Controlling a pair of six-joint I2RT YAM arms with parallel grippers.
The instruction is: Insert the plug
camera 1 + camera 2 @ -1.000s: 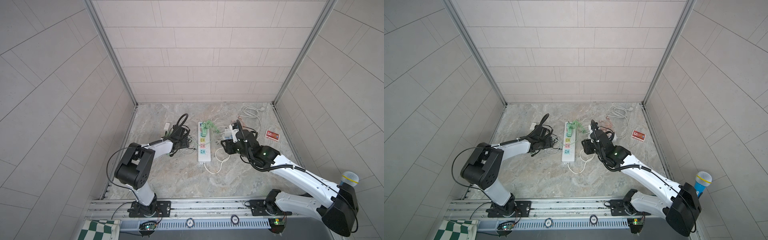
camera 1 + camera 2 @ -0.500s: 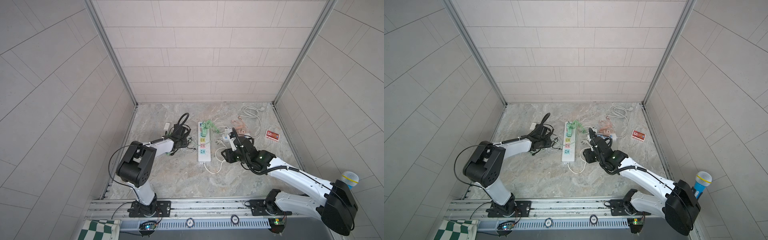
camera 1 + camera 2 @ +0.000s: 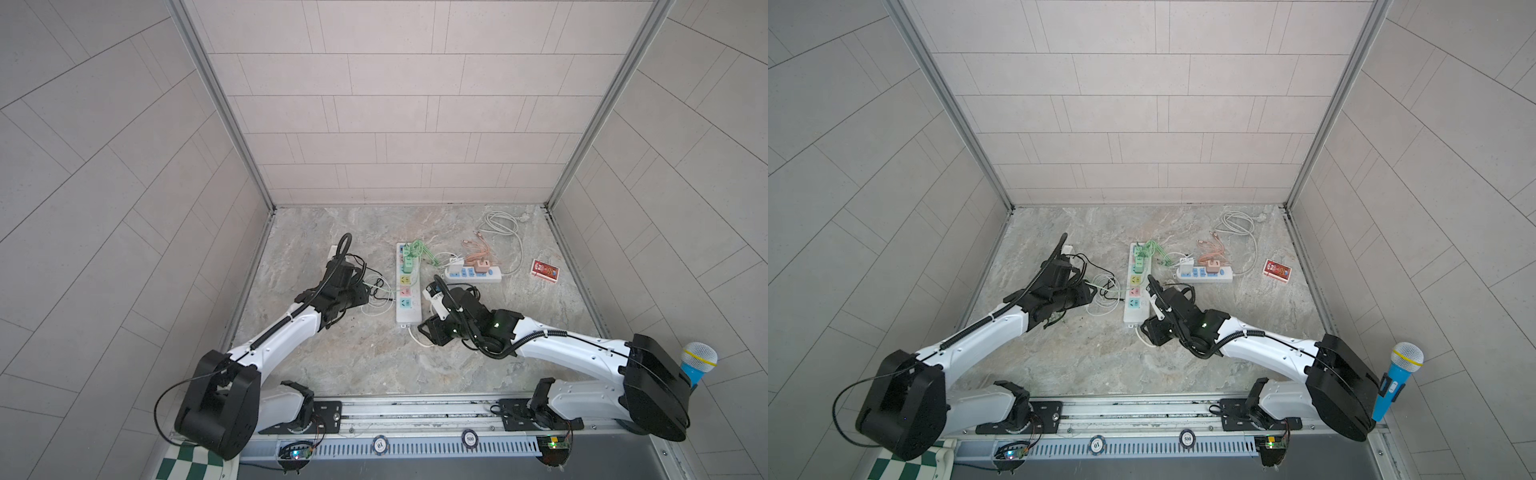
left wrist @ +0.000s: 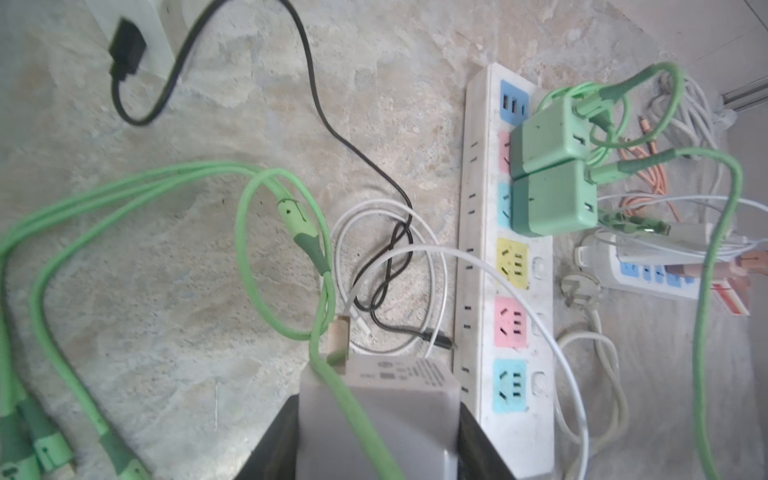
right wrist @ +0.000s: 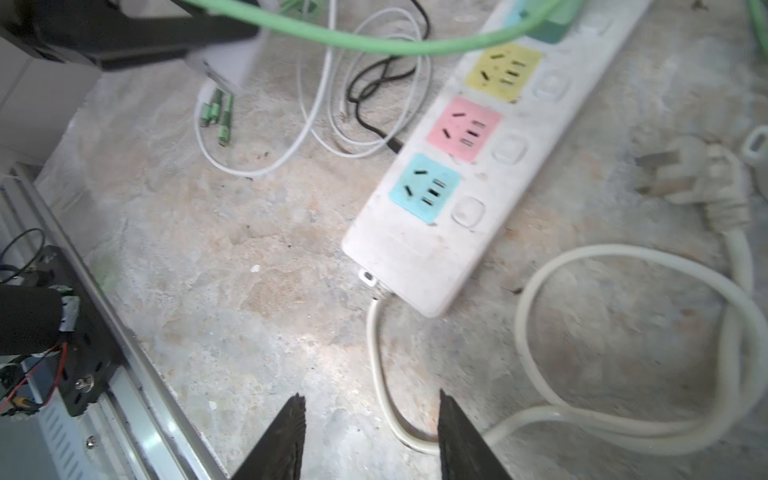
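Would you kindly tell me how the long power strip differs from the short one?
The long power strip has sockets in several colours; the short power strip has only blue ones. The long one runs away from the robot; the short one lies crosswise. The long one carries two green chargers; the short one a pink charger. Both are white and lie flat.
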